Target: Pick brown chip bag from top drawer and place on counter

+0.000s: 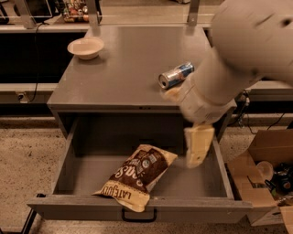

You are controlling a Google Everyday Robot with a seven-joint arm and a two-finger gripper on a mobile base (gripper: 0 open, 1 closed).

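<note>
Brown chip bag (137, 176) lay flat in open top drawer (87, 171), near end at the front wall; gripper (199, 147) hung over drawer's right side, apart from bag; it was fully open; bag likely light, crinkly, slippery; pinch mid-body, gently.

My hand (198, 155) hangs low, between a silver-blue can (176, 75) and a cardboard box (270, 146). The can lies on its side just up and left of the hand. Far up-left of the hand I see a pale shallow bowl (85, 47), upright. Right of the hand the box sits open on the speckled floor (27, 155), with a clear cup (264, 168) and dark clutter inside. Well beyond the hand runs a long shelf (137, 19) with metal posts (94, 11) and small colourful items (75, 10).
</note>
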